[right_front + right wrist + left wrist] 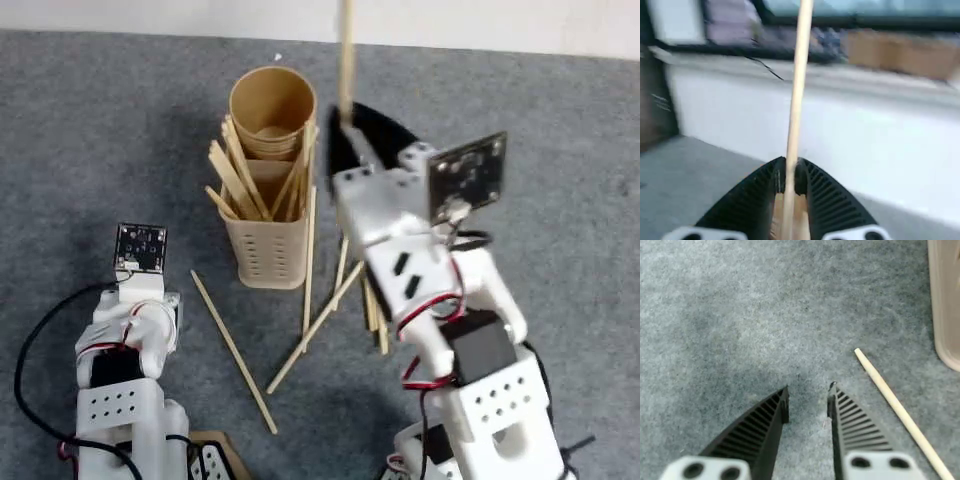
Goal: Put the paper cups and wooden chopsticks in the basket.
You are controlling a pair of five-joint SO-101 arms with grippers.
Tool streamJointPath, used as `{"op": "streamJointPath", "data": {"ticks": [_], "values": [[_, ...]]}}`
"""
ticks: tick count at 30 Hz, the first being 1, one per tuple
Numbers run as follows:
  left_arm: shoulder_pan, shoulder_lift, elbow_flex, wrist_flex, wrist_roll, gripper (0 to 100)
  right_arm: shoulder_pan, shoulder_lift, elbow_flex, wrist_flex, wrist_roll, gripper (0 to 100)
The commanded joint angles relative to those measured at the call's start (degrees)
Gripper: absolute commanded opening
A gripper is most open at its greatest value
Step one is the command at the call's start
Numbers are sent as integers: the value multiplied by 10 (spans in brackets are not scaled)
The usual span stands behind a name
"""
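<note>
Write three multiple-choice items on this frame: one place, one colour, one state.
1. Where are the paper cups?
A) in the right claw
B) in the basket
C) lying outside it

2. What colour is the basket?
A) blue
B) black
C) beige

3. What state is the right claw in?
A) shut on a chopstick
B) open and empty
C) shut on a cup

Answers:
1 B, the high view shows the cups stacked inside the basket.
2 C, its perforated wall is beige.
3 A, the right wrist view shows the chopstick upright, pinched in the claw.
</note>
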Motion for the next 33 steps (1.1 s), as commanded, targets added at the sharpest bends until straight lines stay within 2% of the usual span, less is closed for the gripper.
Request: {"op": "streamJointPath", "data": {"ticks": [1, 5, 11, 15, 18, 26, 30, 33], "values": [[6, -4, -3, -10, 2, 158, -64, 46, -23, -69, -7, 5], [6, -4, -3, -10, 2, 158, -73, 95, 31, -130, -7, 5], [6, -4, -3, -10, 2, 158, -73, 65, 131, -142, -6, 15], [6, -4, -3, -10, 2, 158, -72, 18, 155, -133, -6, 118], [6, -4, -3, -10, 2, 158, -71, 6, 150, -57, -5, 124], [4, -4, -9, -8, 3, 158, -62, 2, 44, 69, -2, 124], [2, -4, -29, -6, 4, 158, -8, 1, -22, 180, -2, 124], [2, -2, -73, 38, 4, 158, 75, 0, -65, 320, -2, 124]]}}
